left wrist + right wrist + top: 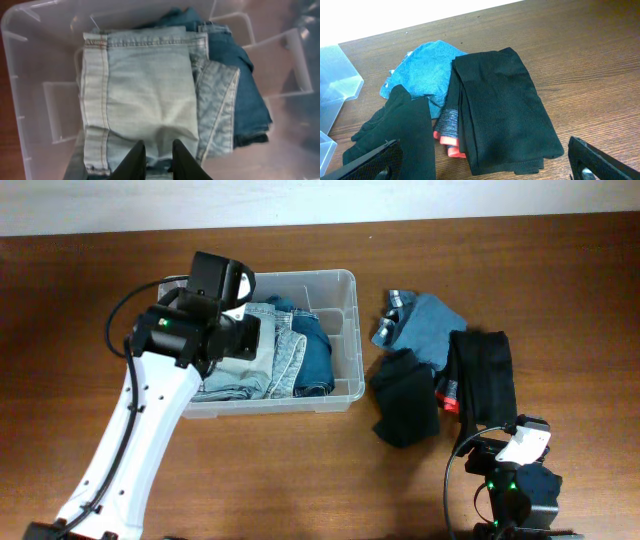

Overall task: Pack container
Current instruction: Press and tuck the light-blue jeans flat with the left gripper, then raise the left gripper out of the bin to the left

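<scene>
While the right gripper (482, 155) gapes (holding nothing), the left gripper (159, 156) is above light jeans (145, 90).

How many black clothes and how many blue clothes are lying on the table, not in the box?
Black clothes: 2
Blue clothes: 1
Total: 3
Red-and-grey bit peeking from a black one: not counted

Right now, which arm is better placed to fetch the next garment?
Right, likely: the right gripper is open facing the black garment beside the container; the left gripper is over jeans already packed.
</scene>
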`<control>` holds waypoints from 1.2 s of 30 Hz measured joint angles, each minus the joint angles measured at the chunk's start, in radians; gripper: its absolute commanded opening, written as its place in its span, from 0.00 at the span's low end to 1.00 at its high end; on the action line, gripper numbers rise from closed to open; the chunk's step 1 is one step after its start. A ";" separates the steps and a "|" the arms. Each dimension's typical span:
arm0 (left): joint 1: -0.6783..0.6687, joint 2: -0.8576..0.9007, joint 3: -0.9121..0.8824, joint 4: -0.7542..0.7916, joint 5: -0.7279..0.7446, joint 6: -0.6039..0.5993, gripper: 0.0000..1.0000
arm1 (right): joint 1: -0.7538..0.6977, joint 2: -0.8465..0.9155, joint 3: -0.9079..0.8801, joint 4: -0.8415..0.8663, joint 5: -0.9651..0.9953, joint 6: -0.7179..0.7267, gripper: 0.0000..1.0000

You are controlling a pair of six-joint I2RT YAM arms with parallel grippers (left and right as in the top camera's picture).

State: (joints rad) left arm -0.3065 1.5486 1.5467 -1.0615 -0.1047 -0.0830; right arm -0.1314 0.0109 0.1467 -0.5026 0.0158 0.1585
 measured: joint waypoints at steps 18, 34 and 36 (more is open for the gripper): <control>-0.036 0.341 -0.018 0.296 -0.140 0.010 0.25 | 0.000 -0.001 0.000 0.000 0.000 0.000 0.98; 0.058 0.454 0.226 -0.046 -0.206 0.026 0.53 | 0.000 -0.001 0.000 0.002 0.000 0.000 0.98; 0.061 0.428 0.389 -0.117 -0.227 0.031 0.59 | 0.000 -0.001 0.000 -0.001 0.000 0.000 0.98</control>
State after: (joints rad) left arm -0.2451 1.9766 1.9354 -1.1786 -0.3321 -0.0525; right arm -0.1314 0.0101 0.1467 -0.5034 0.0158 0.1581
